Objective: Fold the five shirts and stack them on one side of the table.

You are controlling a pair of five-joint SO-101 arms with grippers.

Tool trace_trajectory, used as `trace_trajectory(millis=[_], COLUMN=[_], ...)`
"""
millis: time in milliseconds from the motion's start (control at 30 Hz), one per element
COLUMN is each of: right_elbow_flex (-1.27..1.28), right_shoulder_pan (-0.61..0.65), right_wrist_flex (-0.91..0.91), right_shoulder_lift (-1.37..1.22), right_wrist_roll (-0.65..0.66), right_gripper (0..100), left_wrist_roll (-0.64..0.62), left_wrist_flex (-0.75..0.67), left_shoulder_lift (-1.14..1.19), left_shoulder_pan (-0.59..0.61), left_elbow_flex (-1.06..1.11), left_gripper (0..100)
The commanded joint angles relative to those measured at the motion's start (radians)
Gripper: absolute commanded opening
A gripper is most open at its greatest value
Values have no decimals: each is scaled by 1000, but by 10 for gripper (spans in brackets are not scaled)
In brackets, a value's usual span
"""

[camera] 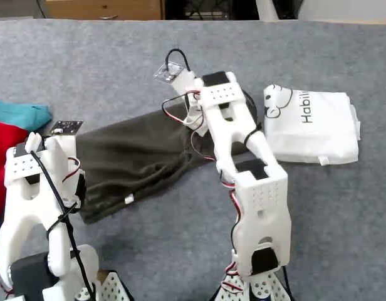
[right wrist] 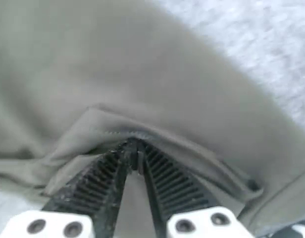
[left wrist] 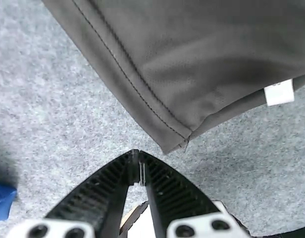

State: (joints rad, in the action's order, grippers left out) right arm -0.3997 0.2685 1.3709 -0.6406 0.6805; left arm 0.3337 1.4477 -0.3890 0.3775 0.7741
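Seen from above, the table point(camera: 118, 56) is covered in grey carpet. A dark shirt point(camera: 136, 163) lies stretched across the middle left of the frame, and a folded white shirt point(camera: 312, 128) sits at the upper right. A teal shirt point(camera: 20, 115) and a red shirt point(camera: 4, 150) are heaped at the left edge. The wrist views show what the arms hide from above. The left pincer point(left wrist: 139, 167) is closed on nothing, its tips over bare carpet just short of the dark shirt's stitched corner and not touching it. A white tag point(left wrist: 279, 92) sticks out of the shirt's edge farther along, and a scrap of blue cloth point(left wrist: 1, 198) lies apart on the carpet. The right pincer point(right wrist: 137, 148) is closed on a raised fold of the dark shirt, with fabric bunched around its tips. From above, the right arm point(camera: 243, 144) crosses and covers the shirt's right end, and the left arm point(camera: 36, 188) stands over its lower-left end.
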Motion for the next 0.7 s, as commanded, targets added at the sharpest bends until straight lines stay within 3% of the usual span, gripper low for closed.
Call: trace_trajectory(millis=[0,167,300,400,667], right_elbow_flex=[-142,-332,-381,-331,-74], right_shoulder_pan=[9,-43,-86,-92,-92], right_wrist_flex=[183,371,396,396,368], right_shoulder_lift=[93,173,288,430,719], right_wrist_roll=[-2,-8,-25,-21,130], right_gripper=[15,15,15,15,15], left_wrist_roll=[6,-3,-54,-58,-167], left_wrist_flex=[0,3,28,28,-35], left_shoulder_lift=[-32,-20,-20,-18,71], left_shoulder_pan=[24,111,160,157,159], left_elbow_flex=[-36,-124,-183,-202,-203], left_gripper=[30,43,173,245,257])
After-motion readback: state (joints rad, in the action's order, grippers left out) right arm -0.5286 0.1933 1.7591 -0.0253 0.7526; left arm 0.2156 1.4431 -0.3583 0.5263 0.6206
